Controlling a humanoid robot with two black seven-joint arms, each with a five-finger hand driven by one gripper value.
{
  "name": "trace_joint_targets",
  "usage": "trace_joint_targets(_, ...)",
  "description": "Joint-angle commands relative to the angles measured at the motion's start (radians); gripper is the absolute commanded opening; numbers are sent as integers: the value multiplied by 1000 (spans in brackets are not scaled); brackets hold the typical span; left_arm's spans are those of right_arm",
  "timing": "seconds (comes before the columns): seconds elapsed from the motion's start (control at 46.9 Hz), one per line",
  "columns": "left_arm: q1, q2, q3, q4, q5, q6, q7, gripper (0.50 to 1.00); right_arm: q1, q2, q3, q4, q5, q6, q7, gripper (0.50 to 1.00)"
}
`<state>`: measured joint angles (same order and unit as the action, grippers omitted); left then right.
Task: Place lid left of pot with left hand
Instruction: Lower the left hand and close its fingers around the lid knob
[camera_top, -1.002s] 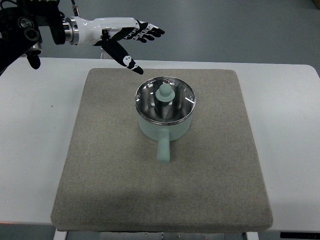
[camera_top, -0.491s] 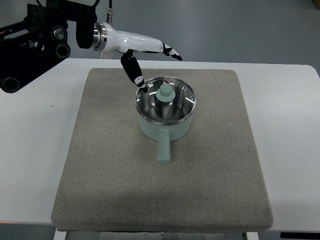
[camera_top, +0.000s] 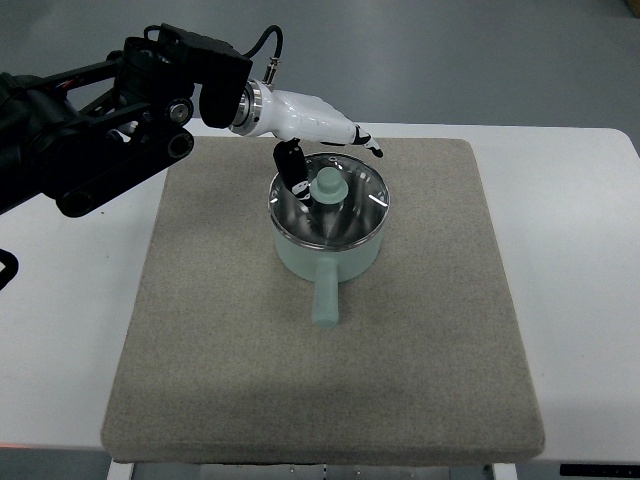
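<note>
Hovering left hand (camera_top: 318, 150), fingers spread, empty | lid (camera_top: 328, 200) knob just beside thumb | on pot (camera_top: 330, 255)

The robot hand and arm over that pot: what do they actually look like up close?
The left robot hand has a glossy white shell and black fingers with small white marks. A silver metal ring joins it to a bulky black arm of angular links with round joints, and a black cable loops into the wrist.

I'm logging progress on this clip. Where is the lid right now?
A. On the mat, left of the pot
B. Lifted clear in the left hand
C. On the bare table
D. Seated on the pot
D: the lid sits on the pot, left hand just above its knob.
</note>
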<state>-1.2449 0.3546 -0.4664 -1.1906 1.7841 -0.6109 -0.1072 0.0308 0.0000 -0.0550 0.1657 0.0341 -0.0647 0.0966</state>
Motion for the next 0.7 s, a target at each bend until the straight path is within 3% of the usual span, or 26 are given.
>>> trace_joint_targets(0.0, 1, 0, 0, 0, 18, 0, 0, 988, 0, 0, 0, 0, 0, 0, 0, 923)
trace_joint_targets(0.149, 2, 0, 0, 2, 26, 0, 0, 973, 0, 0, 0, 0, 0, 0, 0, 921)
trace_joint_targets(0.469, 2, 0, 2, 0, 28, 0, -2, 821, 0, 0, 0, 0, 0, -1, 0, 921)
trace_joint_targets(0.682, 2, 0, 3, -1, 29, 0, -2, 784, 0, 0, 0, 0, 1, 0, 0, 923)
